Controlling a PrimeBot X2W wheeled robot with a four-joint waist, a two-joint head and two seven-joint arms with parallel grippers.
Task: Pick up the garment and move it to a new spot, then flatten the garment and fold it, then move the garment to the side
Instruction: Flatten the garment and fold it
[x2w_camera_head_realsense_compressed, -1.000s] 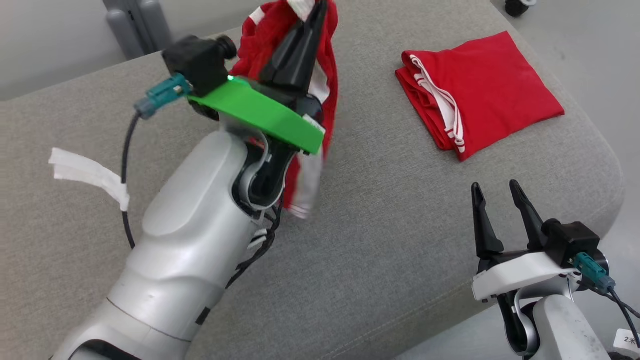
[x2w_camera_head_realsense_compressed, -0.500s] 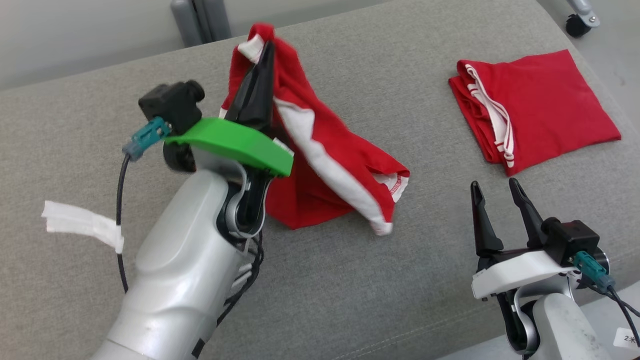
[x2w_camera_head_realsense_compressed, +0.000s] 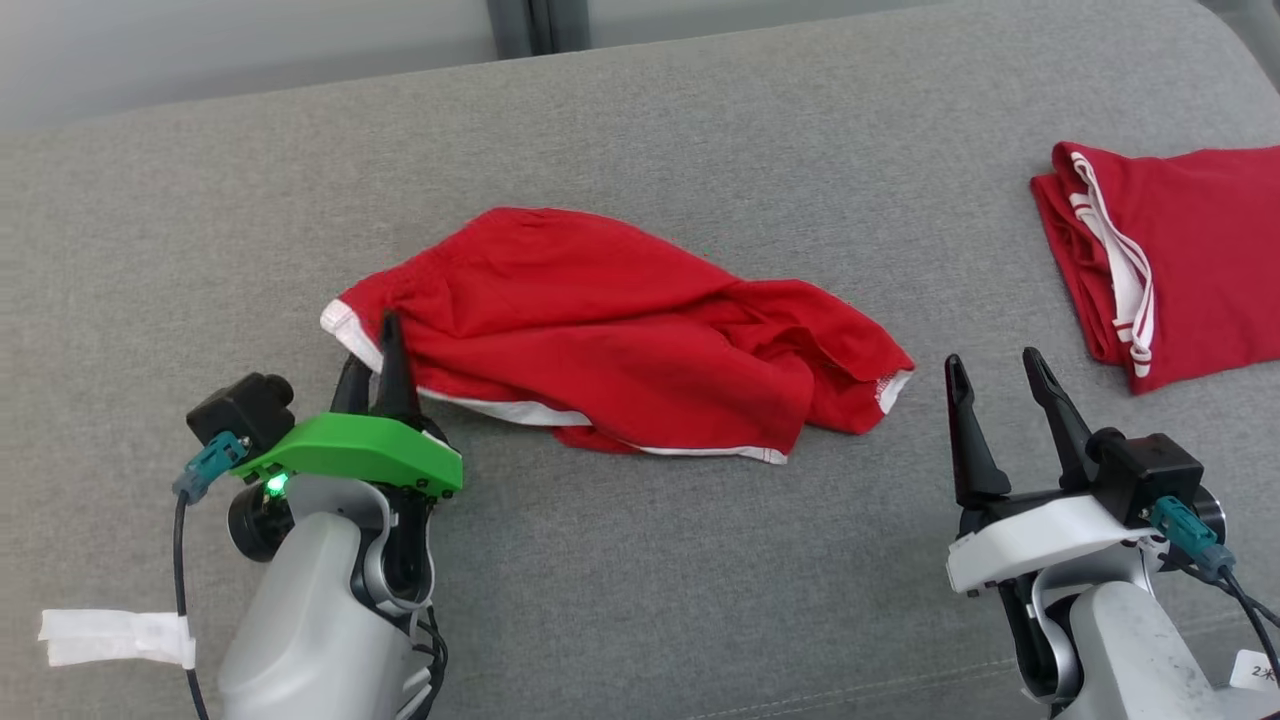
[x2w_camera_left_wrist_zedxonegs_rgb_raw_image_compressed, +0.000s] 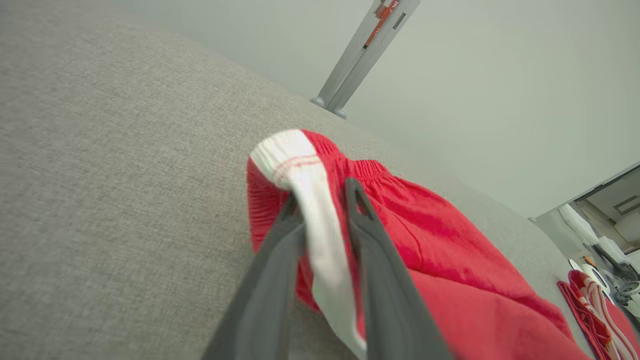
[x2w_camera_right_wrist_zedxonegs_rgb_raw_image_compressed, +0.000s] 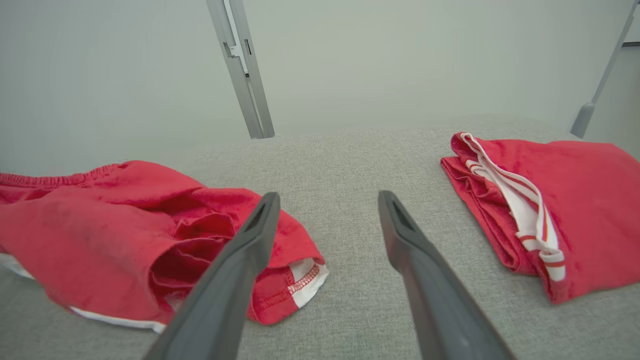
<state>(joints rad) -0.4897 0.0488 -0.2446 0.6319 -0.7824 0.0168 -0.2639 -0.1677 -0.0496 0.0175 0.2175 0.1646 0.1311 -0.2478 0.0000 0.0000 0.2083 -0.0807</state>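
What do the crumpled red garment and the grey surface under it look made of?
The crumpled red garment: soft matte knit, maybe cotton or polyester; it drapes in loose folds, with a gathered elastic waist and white trim. The grey surface: matte woven upholstery, coarse weave showing; probably padded, given its rounded edge.

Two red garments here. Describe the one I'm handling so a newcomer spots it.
On the grey cushion, look to the middle, just ahead of the left end effector. The red shorts lie there crumpled, white trim between that end effector's fingers; the other red garment, far right, is neatly folded.
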